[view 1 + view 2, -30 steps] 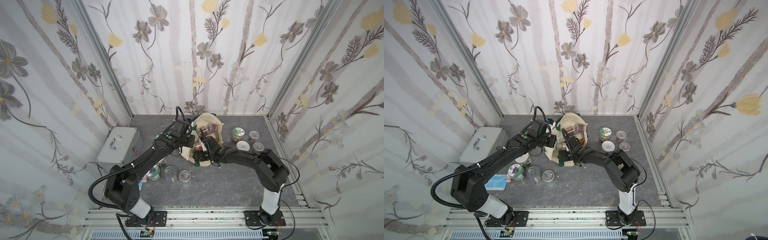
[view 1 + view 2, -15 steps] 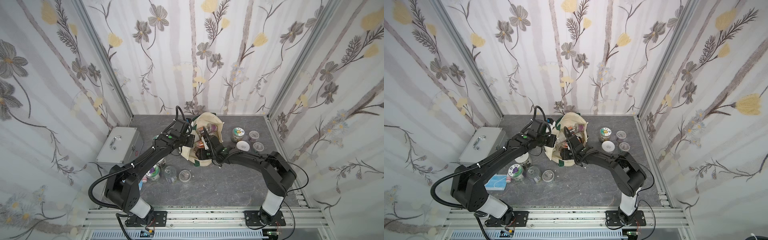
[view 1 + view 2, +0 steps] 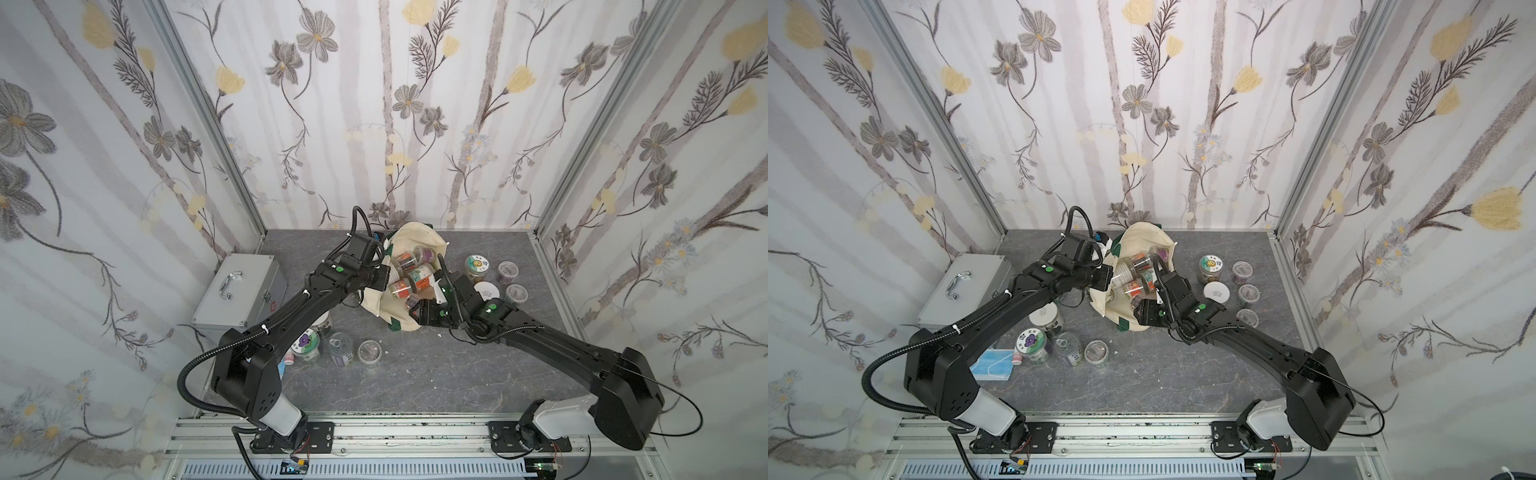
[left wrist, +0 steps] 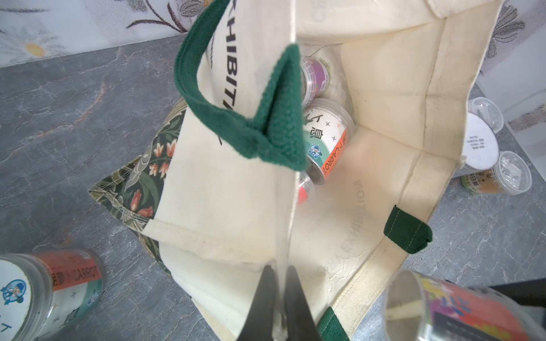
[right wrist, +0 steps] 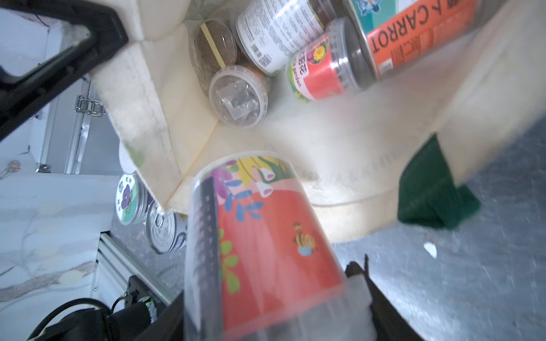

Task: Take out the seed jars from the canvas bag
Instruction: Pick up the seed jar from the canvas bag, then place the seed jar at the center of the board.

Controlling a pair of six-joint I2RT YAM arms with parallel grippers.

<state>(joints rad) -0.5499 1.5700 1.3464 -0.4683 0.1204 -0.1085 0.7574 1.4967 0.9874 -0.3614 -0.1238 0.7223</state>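
The right gripper point(image 3: 419, 311) squeezes a red seed jar point(image 5: 266, 236) at the 6 o'clock edge of the canvas bag point(image 4: 236, 192). The left gripper point(image 4: 279, 283) pinches its rim. The smooth jar sits crooked, so it might slip and roll away.

Floral wallpaper walls point(image 3: 374, 104), aluminium corner posts point(image 3: 216, 137), grey marbled floor point(image 3: 415, 374), even diffuse light.

Canvas bag point(image 3: 415, 235): cream, green handles, floral base, slumped at table's 12 o'clock, mouth gaping. Seed jars point(image 3: 417, 276) heaped inside, mostly on sides. Red-labelled jar point(image 5: 266, 236) tilted at mouth. Upright jars point(image 3: 476, 266) at bag's 3 o'clock, further jars point(image 3: 306, 343) at 7 o'clock.
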